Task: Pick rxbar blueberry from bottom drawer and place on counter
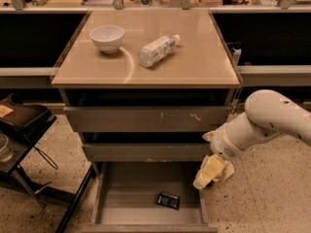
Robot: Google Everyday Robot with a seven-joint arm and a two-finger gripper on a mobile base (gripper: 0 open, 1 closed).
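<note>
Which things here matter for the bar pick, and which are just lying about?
Job: rxbar blueberry on the bottom drawer floor; counter; pincer by the drawer's right wall.
Lying about: white bowl and water bottle on the counter; two upper drawers.
</note>
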